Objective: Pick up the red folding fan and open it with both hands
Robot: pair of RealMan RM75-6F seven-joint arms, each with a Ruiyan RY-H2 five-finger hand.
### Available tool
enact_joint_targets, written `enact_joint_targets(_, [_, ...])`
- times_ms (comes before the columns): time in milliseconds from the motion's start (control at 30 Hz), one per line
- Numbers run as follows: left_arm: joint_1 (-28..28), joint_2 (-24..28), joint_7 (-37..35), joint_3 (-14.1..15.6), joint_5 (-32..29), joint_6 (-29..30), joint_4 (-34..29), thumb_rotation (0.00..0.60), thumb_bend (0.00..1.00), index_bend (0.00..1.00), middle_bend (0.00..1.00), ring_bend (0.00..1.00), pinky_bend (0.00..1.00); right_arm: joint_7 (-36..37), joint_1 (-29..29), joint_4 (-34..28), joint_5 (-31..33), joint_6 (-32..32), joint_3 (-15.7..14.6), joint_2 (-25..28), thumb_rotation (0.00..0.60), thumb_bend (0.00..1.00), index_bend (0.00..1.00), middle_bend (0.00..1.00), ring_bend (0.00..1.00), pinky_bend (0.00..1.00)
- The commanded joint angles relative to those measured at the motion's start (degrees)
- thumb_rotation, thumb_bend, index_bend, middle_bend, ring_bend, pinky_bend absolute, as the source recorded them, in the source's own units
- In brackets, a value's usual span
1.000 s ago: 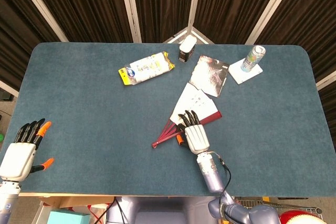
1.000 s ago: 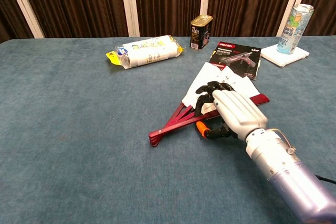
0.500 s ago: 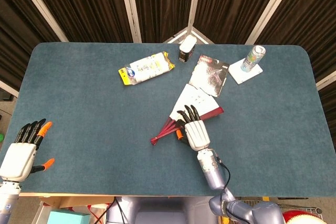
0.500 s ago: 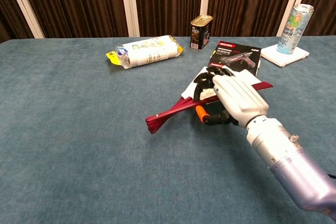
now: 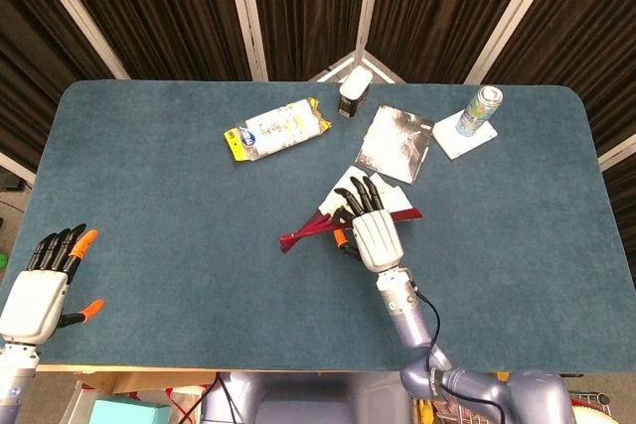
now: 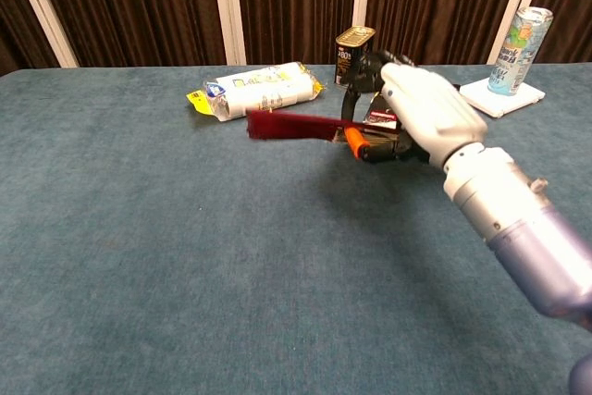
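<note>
**The fan might slip out of one hand**

The right hand point(image 6: 407, 113) is holding the red folding fan point(image 6: 291, 124) up above the blue table point(image 6: 139, 256). The left hand point(image 5: 40, 290) is waiting far away, fingers wide and holding nothing. If the grip is loose, the fan could be tipping and falling.

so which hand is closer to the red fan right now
Right. The right hand grips the red fan above the table, while the left hand hovers open at the table's far left edge, well away from it.
</note>
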Motion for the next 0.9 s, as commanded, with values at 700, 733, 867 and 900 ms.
enact_joint_targets(700, [-9.7, -1.8, 8.2, -10.6, -4.5, -5.3, -10.1, 0.600, 0.05, 0.08, 0.00, 0.00, 0.00, -19.0, 4.5, -30.4, 7.0, -5.3, 11.9, 17.9, 0.600, 0.69, 0.75, 0.26, 0.07, 0.04])
enact_joint_targets(733, [-10.6, -2.5, 9.1, -11.4, -5.4, -5.9, -10.5, 0.600, 0.06, 0.09, 0.00, 0.00, 0.00, -19.7, 4.6, -31.1, 7.5, -5.4, 12.0, 18.1, 0.600, 0.69, 0.75, 0.26, 0.07, 0.04])
enact_joint_targets(867, [-13.6, -6.0, 11.9, -13.4, -7.9, -7.9, -11.6, 0.600, 0.07, 0.11, 0.00, 0.00, 0.00, -22.5, 5.0, -32.8, 9.0, -5.7, 12.6, 18.5, 0.600, 0.69, 0.76, 0.26, 0.07, 0.04])
enact_joint_targets(900, [-14.0, -6.8, 12.5, -13.7, -8.4, -8.2, -11.6, 0.600, 0.08, 0.11, 0.00, 0.00, 0.00, -23.1, 5.1, -33.1, 9.3, -5.7, 12.7, 18.6, 0.600, 0.69, 0.76, 0.26, 0.07, 0.04])
